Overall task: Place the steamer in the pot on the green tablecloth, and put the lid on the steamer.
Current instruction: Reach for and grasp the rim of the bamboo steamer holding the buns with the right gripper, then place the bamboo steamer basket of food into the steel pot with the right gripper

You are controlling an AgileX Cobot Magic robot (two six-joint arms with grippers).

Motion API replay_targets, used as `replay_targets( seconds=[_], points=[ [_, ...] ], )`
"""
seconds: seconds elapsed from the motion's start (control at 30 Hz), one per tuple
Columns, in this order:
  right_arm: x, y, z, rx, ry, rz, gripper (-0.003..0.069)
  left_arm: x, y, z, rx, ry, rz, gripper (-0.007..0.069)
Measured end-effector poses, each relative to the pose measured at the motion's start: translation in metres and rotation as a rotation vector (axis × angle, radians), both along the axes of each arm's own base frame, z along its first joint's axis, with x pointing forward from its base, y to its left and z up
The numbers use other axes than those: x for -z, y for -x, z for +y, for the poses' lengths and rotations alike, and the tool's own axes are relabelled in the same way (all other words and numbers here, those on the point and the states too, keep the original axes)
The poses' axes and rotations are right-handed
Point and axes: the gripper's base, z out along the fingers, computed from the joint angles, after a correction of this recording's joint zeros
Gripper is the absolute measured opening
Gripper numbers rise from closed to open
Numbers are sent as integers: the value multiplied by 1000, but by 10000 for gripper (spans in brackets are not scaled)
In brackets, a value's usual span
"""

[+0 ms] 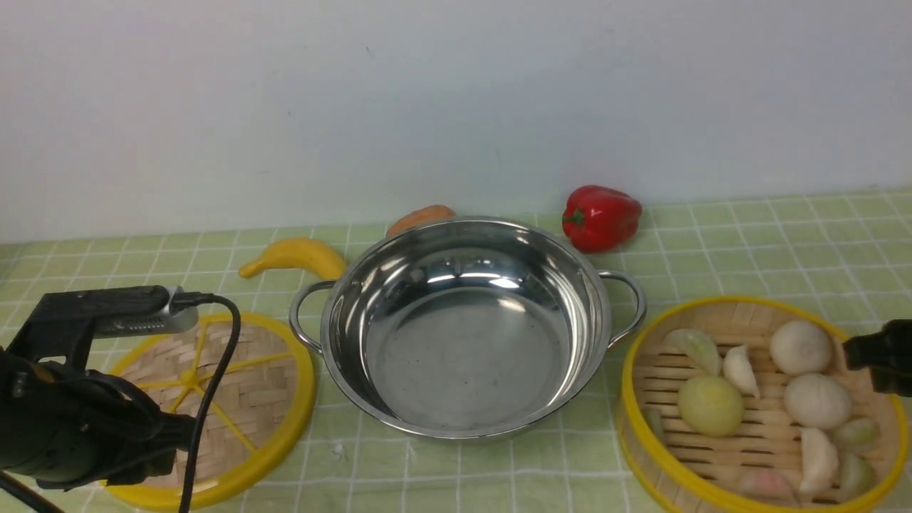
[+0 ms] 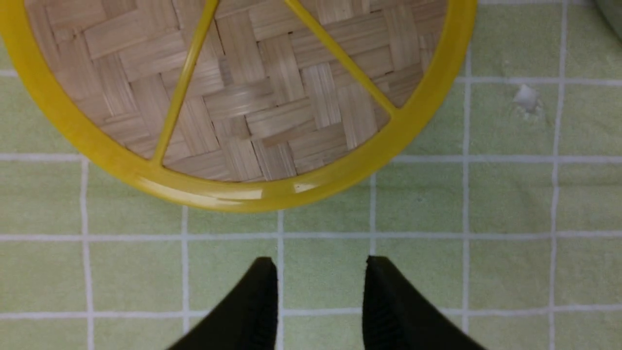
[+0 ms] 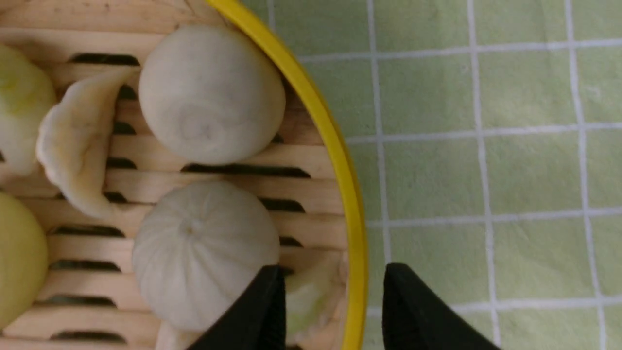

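Observation:
The shiny steel pot (image 1: 463, 342) stands in the middle of the green tablecloth (image 1: 748, 242), with nothing in it. The lid (image 1: 263, 385) lies flat to its left and the steamer (image 1: 719, 313), with white and pale green dumplings inside, stands to its right. In the left wrist view, my left gripper (image 2: 320, 262) is open over bare cloth, just short of the lid's yellow rim (image 2: 243, 194). In the right wrist view, my right gripper (image 3: 334, 270) is open and straddles the steamer's yellow rim (image 3: 333, 141), one finger over a dumpling (image 3: 204, 253), the other outside.
A banana (image 1: 296, 256), an orange sweet potato (image 1: 420, 217) and a red bell pepper (image 1: 600, 217) lie behind the pot, near the white wall. My left arm (image 1: 71, 427) hangs over the lid's near left side. The pot's loop handle (image 1: 630, 303) nearly reaches the steamer.

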Motion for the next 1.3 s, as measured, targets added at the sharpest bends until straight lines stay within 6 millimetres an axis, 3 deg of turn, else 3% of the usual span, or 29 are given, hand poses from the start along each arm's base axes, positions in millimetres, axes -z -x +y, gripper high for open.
replay_targets(
  seconds=[0.43,0.47,0.6,0.7,1.03,1.27,1.3],
  points=[
    [38,-20,-14,73,12,28,275,0,0,0,12,-5,-3,243],
    [41,-21,-15,76,11,30,254,0,0,0,12,-5,-3,243],
    [50,-22,-16,61,20,61,60,0,-1,0,11,-5,-12,243],
    [48,-21,-17,74,16,69,58,0,-1,0,10,-4,-15,243],
    [1,4,-21,103,45,103,58,0,-1,0,10,-3,-16,243],
    [-70,4,-20,68,45,58,58,0,-1,0,10,-3,-16,243],
    [-72,4,-19,70,39,52,58,0,-1,0,10,-3,-16,243]
  ],
)
